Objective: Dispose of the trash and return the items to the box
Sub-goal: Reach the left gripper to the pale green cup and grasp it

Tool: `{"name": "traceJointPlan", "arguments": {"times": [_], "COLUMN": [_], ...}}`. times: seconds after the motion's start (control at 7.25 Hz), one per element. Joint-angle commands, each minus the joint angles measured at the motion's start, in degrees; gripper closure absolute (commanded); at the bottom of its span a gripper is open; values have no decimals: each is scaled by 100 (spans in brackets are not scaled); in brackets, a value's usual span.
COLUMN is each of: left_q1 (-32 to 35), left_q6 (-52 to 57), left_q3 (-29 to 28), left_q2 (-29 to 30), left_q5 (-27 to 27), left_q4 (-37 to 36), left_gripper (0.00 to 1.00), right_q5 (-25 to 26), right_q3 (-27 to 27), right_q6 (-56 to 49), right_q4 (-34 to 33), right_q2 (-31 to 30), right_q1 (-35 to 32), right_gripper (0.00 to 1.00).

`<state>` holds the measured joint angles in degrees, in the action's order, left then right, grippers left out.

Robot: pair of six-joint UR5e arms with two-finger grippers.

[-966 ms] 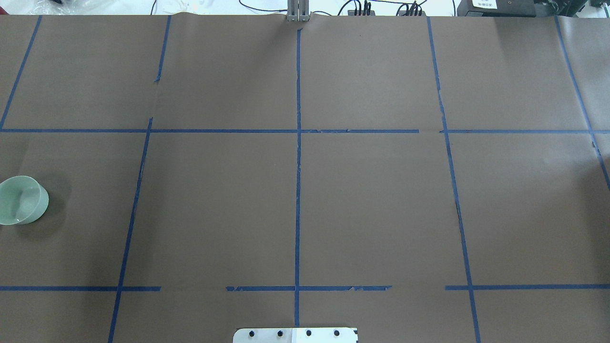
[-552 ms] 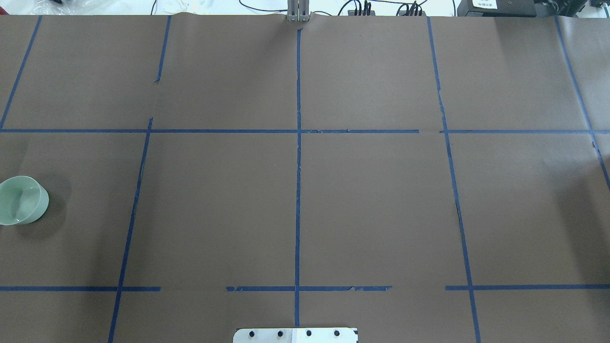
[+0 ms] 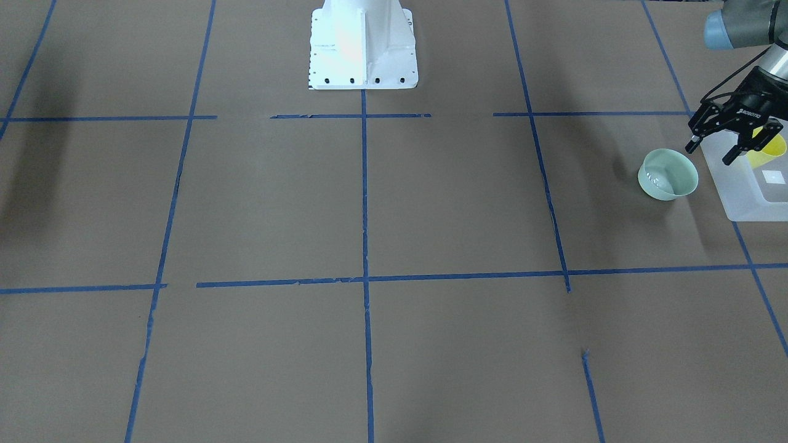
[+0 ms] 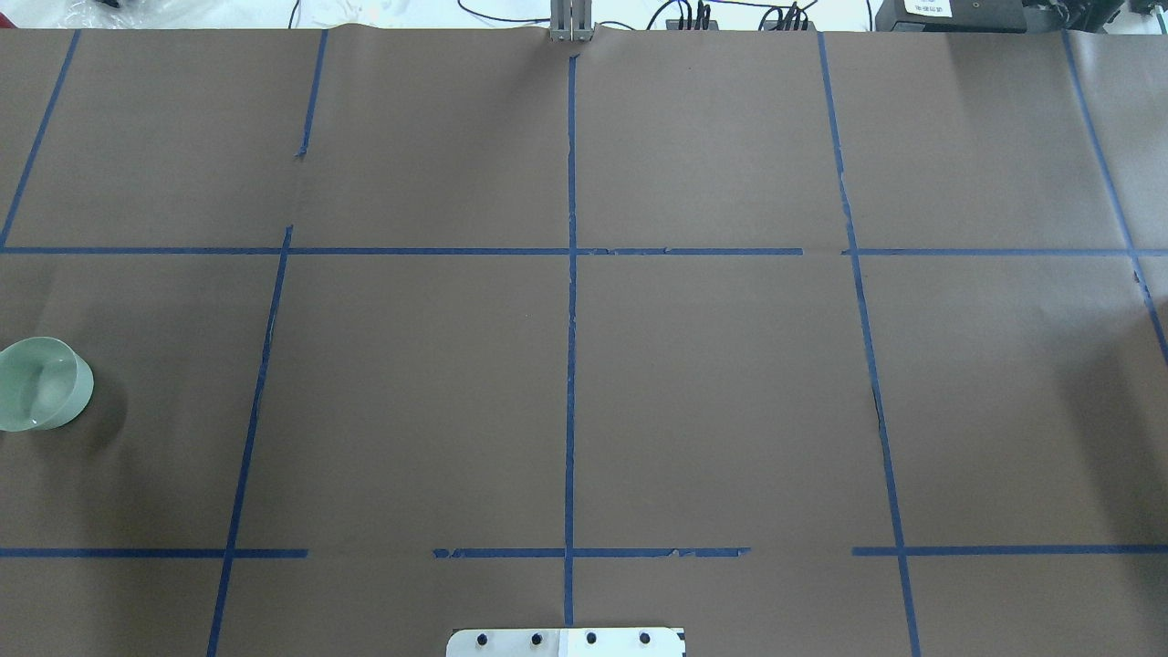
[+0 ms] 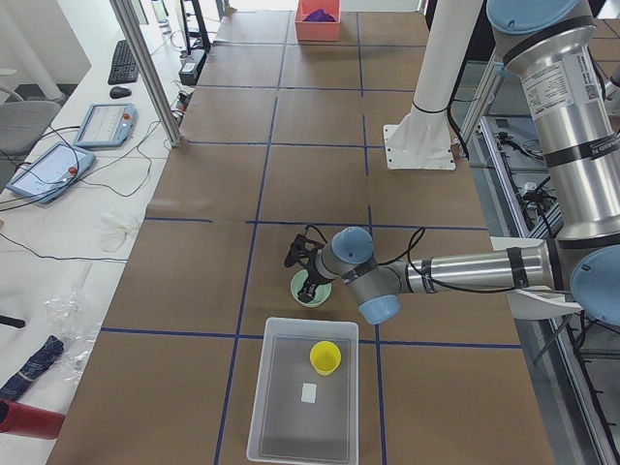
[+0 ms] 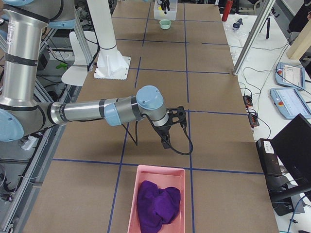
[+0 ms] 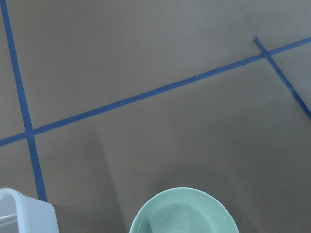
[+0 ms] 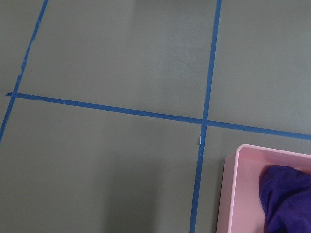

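The pale mint-green bowl [image 3: 668, 175] stands upright on the brown table at its left end, next to the frosted-white box [image 3: 748, 200]. The bowl also shows in the overhead view [image 4: 41, 395] and the left wrist view [image 7: 183, 213]. The yellow cup [image 3: 769, 147] sits inside the box [image 5: 281, 426]. My left gripper [image 3: 709, 154] is open and empty, hovering just above the bowl's box-side rim. My right gripper [image 6: 173, 127] hovers over the table at the far end, near the pink tray; it is open.
A pink tray [image 6: 160, 168] holding a purple cloth [image 6: 156, 204] stands at the table's right end and shows in the right wrist view [image 8: 231, 194]. The robot's white base [image 3: 363, 49] stands at the table's middle edge. Blue tape lines grid the table.
The bowl has not moved. The shadow that lay across the inside of the bowl has shrunk away, and a faint shadow at the table's right has spread leftward.
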<state>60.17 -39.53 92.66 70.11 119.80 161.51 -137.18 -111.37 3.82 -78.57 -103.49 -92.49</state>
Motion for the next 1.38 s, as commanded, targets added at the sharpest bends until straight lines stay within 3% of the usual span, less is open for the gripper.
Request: {"name": "traceJointPlan", "arguments": {"times": [0.0, 0.69, 0.83, 0.97, 1.1, 1.24], "left_q1": [-225, -593, -707, -717, -717, -709], "left_q6": [-415, -530, -538, -565, -504, -486], "left_q3": [-466, -767, -785, -750, -724, -584], "left_q2": [203, 477, 478, 478, 486, 487], "left_q5": [-290, -632, -738, -722, -739, -678], "left_q4": [223, 205, 214, 249, 249, 241], "left_gripper": [29, 40, 49, 89, 100, 100], "right_q5": [-2, 7, 7, 7, 7, -2], "right_q3": [2, 19, 19, 19, 19, 19], "right_q6": [5, -13, -22, -22, -22, -30], "right_q4": [288, 316, 316, 316, 316, 316], "right_q2": [-170, -250, -268, -268, -268, -277], "right_q1": [12, 12, 12, 12, 12, 12], "right_gripper": [0, 0, 0, 0, 0, 0]}}
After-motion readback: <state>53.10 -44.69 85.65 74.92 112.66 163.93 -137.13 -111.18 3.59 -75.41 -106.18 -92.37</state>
